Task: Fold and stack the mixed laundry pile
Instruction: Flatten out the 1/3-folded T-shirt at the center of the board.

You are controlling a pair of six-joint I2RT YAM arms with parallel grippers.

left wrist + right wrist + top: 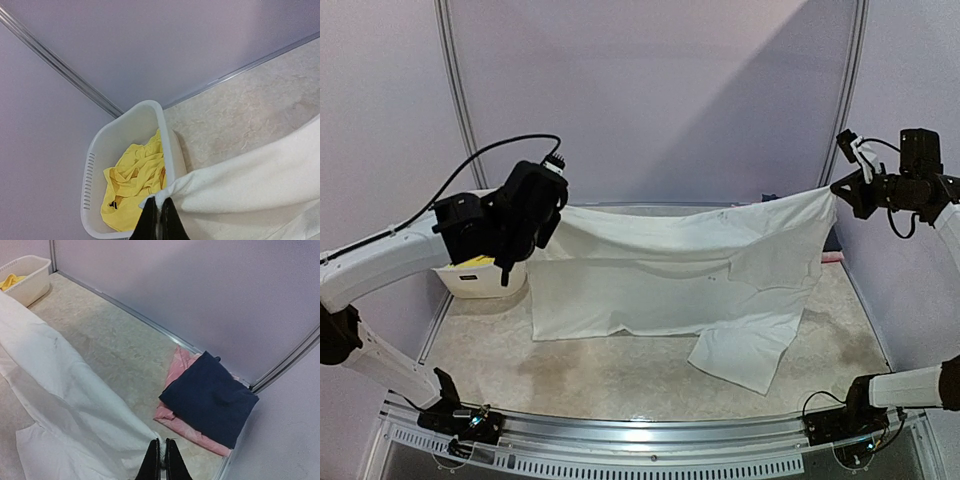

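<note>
We hold the large white short-sleeved cloth T-shirt (670,270) stretched between both arms: our left gripper (159,220) is clenched on one top corner, our right gripper (161,456) on the other (the lower edge and a sleeve drape onto the beige table (620,375)). The bright yellow cloth shorts (132,182) lie crumpled inside the white plastic basket (92,170), far left. A folded navy garment (210,400) rests on a pink one (172,417), far right.

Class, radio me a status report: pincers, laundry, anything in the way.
Shut on white T-shirt: left pincer, right pincer; shirt stretched between, lower part on table. In basket: yellow shorts. Far right corner: folded navy-on-pink stack.
</note>
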